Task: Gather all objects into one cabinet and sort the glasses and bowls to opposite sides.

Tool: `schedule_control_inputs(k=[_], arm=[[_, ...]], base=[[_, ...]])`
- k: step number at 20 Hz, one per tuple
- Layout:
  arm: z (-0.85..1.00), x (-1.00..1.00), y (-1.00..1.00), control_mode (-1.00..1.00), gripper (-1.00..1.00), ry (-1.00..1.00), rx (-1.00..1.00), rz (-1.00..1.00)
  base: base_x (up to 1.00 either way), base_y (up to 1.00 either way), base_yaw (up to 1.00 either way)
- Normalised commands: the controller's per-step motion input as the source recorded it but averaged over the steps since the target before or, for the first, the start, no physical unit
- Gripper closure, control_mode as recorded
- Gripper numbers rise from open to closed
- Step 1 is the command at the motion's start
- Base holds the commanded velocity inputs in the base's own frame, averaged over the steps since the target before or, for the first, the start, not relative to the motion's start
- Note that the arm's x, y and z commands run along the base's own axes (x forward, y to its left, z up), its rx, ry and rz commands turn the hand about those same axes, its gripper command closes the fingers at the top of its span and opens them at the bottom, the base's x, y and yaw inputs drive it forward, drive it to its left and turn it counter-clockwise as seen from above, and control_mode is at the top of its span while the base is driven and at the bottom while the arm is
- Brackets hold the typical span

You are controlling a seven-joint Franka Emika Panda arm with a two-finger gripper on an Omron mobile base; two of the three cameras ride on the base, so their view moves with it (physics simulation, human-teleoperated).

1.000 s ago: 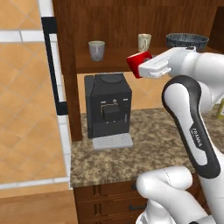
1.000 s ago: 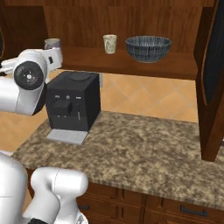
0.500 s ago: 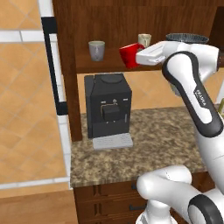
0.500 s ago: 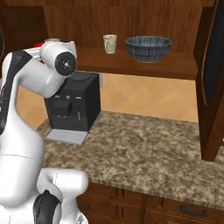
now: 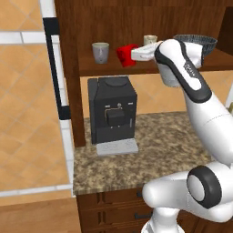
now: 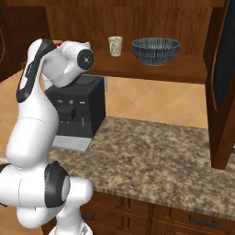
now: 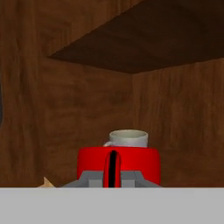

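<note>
Dark wood cabinet (image 5: 136,27) — hand (image 5: 132,54) clamped on glossy red mug (image 5: 125,55).

My arm: glossy white shells, dark joints.
I see rounded links, black ring discs at the joints, and small dark lettering on the forearm.
</note>
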Motion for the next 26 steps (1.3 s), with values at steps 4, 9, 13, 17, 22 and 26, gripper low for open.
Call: schedule_control_inputs(k=[4,9,13,17,22,26], arm=[[0.00,0.59,0.00,-1.00,1.00,0.10,-0.01,0.05],[0.00,0.42,0.00,-1.00,1.00,-0.05,0.00,0.06],[-0.01,0.48,0.02,-1.00,1.00,-0.20,0.00,0.04],[-0.04,0.51,0.05,-1.00,1.00,-0.17,0.00,0.01],[-0.24,0.19,0.00,-1.00,1.00,-0.07,0.00,0.00],[-0.16,0.09,0.00,-1.00,1.00,0.02,-0.02,0.00]], base=[[0.00,0.00,0.00],[0.00,0.00,0.00],[0.00,0.00,0.00],[0.00,0.00,0.00],[0.00,0.00,0.00],[0.00,0.00,0.00]])
